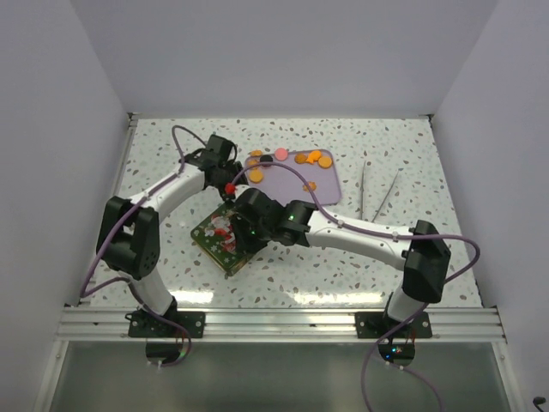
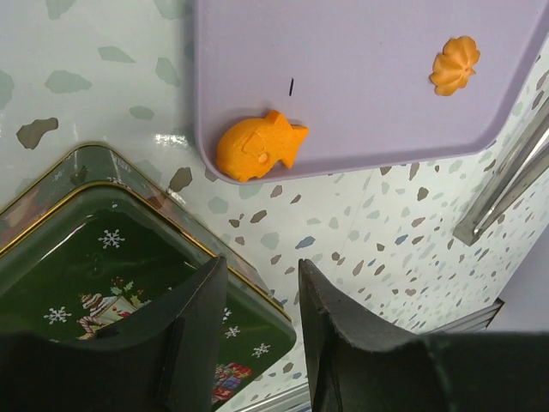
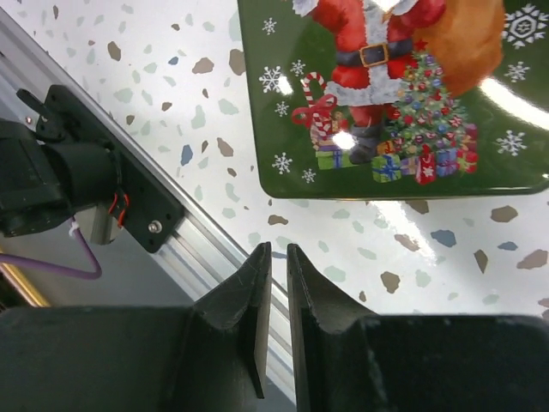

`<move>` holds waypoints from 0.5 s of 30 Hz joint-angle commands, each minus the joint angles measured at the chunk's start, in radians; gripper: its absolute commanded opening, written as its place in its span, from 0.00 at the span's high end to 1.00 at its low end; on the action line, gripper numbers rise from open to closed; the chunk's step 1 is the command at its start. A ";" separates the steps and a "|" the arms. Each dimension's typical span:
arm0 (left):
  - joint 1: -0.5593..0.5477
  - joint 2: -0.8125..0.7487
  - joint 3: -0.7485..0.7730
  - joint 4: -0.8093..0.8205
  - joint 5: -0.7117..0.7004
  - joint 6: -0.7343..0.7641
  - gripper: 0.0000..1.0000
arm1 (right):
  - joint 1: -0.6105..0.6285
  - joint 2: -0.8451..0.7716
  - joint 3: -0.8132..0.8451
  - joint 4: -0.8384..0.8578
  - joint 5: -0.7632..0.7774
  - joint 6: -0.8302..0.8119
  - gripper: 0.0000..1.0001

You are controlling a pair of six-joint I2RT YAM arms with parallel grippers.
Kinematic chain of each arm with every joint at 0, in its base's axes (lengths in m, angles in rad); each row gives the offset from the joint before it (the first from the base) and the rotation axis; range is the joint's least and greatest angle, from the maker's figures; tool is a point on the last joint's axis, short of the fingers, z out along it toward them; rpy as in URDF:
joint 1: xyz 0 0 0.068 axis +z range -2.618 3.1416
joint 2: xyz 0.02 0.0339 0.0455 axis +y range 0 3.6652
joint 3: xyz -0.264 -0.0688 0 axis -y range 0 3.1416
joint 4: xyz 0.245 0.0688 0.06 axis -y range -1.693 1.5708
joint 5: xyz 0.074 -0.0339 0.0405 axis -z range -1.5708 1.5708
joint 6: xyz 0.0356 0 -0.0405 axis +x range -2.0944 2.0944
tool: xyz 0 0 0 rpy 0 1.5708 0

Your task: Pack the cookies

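The cookies (image 1: 314, 158) lie on a lilac tray (image 1: 330, 190): mostly orange, with one pink (image 1: 281, 154) and one black (image 1: 266, 160). Through the left wrist camera a fish-shaped orange cookie (image 2: 257, 148) rests at the tray's near corner and a flower-shaped one (image 2: 455, 64) lies farther in. My left gripper (image 2: 262, 262) hangs open and empty between the tray (image 2: 360, 51) and a green Christmas tin (image 2: 103, 257). My right gripper (image 3: 278, 247) is shut on nothing, just off the edge of the tin's Santa lid (image 3: 386, 94). From above, the right gripper (image 1: 243, 230) is over the tin (image 1: 213, 245).
One pair of metal tongs (image 1: 379, 190) lies right of the tray, and part of it shows in the left wrist view. The aluminium rail (image 1: 283, 322) runs along the near table edge. The left arm's base (image 3: 69, 172) sits beside the rail in the right wrist view.
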 commanded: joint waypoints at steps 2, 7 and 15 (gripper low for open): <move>0.007 -0.052 0.069 -0.041 -0.031 0.023 0.56 | -0.037 -0.095 -0.029 0.013 0.056 -0.008 0.85; 0.028 -0.089 0.077 -0.052 -0.048 0.036 0.56 | -0.155 -0.102 -0.103 0.065 -0.010 0.052 1.00; 0.030 -0.086 0.002 -0.033 -0.056 0.046 0.69 | -0.222 -0.007 -0.123 0.154 -0.098 0.070 1.00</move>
